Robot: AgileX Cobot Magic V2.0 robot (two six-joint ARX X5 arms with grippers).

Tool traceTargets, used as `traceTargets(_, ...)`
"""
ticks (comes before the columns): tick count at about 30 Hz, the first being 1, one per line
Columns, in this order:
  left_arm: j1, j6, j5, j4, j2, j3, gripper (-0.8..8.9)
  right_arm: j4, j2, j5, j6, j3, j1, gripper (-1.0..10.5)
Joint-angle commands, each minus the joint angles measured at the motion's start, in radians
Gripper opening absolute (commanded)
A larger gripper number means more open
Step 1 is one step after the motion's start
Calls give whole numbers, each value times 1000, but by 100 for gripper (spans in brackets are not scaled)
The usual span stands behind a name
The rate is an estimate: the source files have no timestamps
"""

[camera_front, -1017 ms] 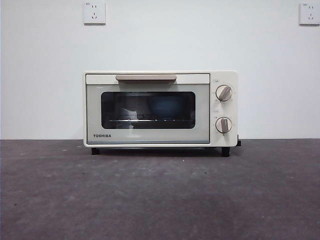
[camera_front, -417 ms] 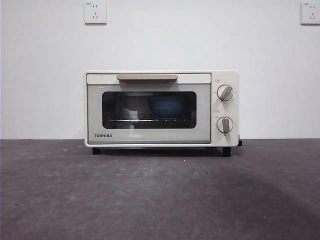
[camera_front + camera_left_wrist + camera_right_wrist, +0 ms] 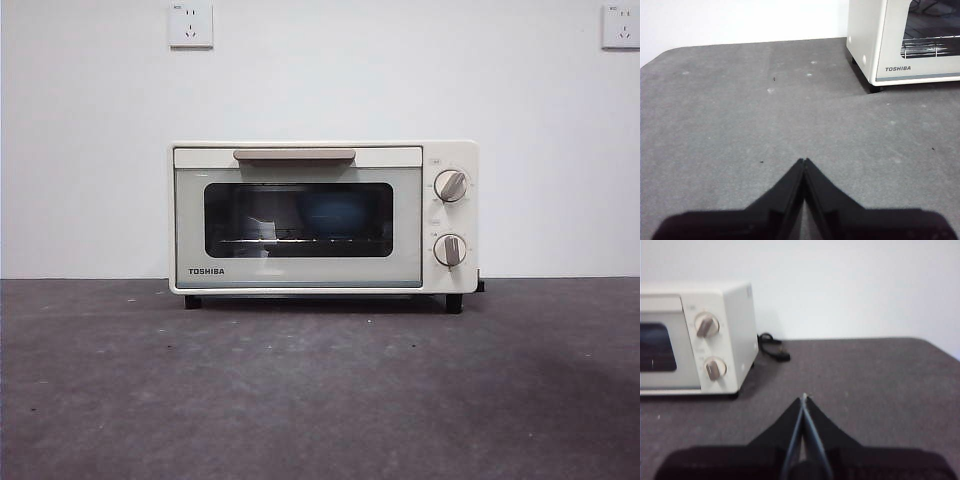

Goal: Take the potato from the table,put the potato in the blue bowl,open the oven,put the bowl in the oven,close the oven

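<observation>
Left gripper (image 3: 804, 161): jaws pressed together to a point, holding nothing, hanging over bare table (image 3: 740, 125), touching nothing. Right gripper (image 3: 803, 397): likewise closed tight and empty, above the table on the other side. From the left claw, oven (image 3: 905, 40) ahead and off toward the robot's right, its near corner and door edge in sight; from the right claw, oven ahead and off toward the left, knob side facing, a black cord (image 3: 771, 346) trailing behind its corner. Neither arm visible in the front view, so both well back from the oven (image 3: 323, 217). Door shut, bar handle (image 3: 294, 155) running sideways along the top of the door, long axis across the table. Blue bowl (image 3: 335, 213) dimly visible through the dark glass, resting on the rack inside, toward the right half of the window. Potato not made out anywhere: none on the table, presumably in the bowl, too dim behind the glass to confirm. Judging from this, every step looks done, with nothing left to reach for; which arm sits nearer the handle not clear from these views
</observation>
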Motion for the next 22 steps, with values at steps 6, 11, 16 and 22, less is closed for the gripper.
traceTargets(6, -2, 4, 1, 8, 2, -9, -4, -137, -63, -5, 12, -11, 0, 1)
traceTargets(11, -2, 4, 1, 7, 10, -9, -4, -208, -63, -5, 11, -11, 0, 1)
traceTargets(16, -2, 4, 1, 7, 10, -9, -4, -238, -63, -6, 12, -11, 0, 1)
traceTargets(22, -2, 4, 1, 7, 10, -9, -4, -238, -62, -7, 11, -10, 0, 1)
